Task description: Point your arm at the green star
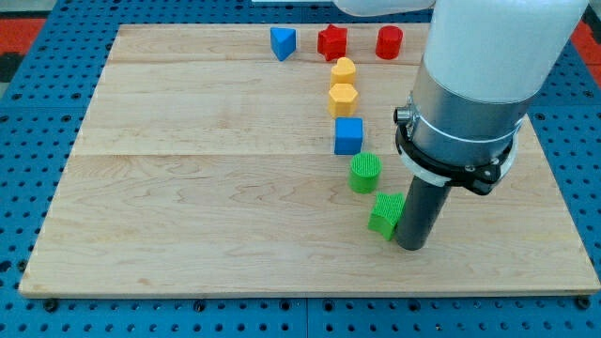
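Nearest the camera is the front edge of the wooden board [188,282], set on a blue pegboard bench [28,141]. Just up from that edge, toward the view's right, stands the dark rod, and my tip [411,246] rests on the board right against the right-hand side of a ribbed green block [385,214]. That block looks like the green star the task names, though the rod hides part of it and its points are hard to make out. There are no fingers on this arm at all, only the plain rod, so nothing is open, closed or holding anything.

Up from the star is a green cylinder [365,174], then a blue cube [348,136], then two yellow blocks, a hexagon [343,99] and a rounder one [344,69]. Along the view's top edge sit a blue triangle [282,42], a red star [331,40] and a red cylinder [389,41].

To my eye the pointing step is close to finished, since the tip is already beside the star. Any further move calls for very little: hold position, or a slight nudge leftward without shoving the star into the green cylinder.

I can read no brand, label or writing anywhere
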Controlling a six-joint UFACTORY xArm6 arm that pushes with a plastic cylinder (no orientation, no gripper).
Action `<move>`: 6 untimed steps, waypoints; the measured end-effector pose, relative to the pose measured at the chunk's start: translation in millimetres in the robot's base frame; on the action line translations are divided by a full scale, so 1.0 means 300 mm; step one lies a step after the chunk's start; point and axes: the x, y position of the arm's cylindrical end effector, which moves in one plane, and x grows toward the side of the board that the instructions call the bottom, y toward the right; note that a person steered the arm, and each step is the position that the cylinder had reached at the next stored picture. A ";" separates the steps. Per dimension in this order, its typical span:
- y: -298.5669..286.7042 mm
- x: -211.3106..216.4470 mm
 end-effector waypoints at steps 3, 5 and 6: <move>0.078 -0.235; -0.013 -0.252; -0.059 -0.252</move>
